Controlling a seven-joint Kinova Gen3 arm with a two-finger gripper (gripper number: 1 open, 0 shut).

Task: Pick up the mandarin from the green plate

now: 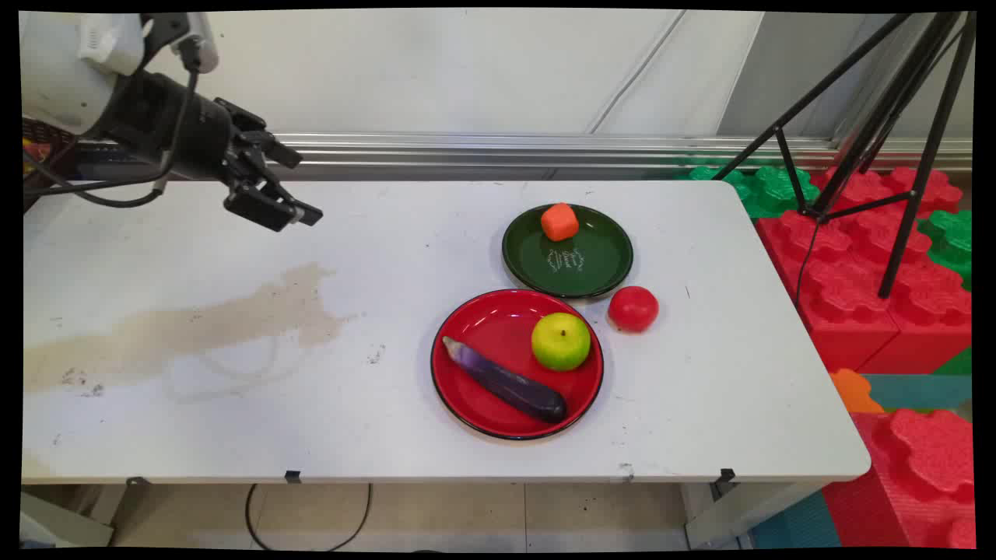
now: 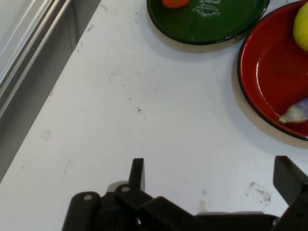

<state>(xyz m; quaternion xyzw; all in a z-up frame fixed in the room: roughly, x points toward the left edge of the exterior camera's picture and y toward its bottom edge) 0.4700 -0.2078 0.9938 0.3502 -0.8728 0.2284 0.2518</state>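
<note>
Claw (image 1: 299, 214) hangs spread wide and empty above the worktop's (image 1: 233, 404) far left corner, well apart from everything. Nearest lie the green plate (image 1: 599, 268) bearing an orange cube (image 1: 559, 222), and the red plate (image 1: 482, 334) with apple (image 1: 560, 341) and eggplant (image 1: 506, 381); a tomato (image 1: 633, 308) sits beside them.
</note>
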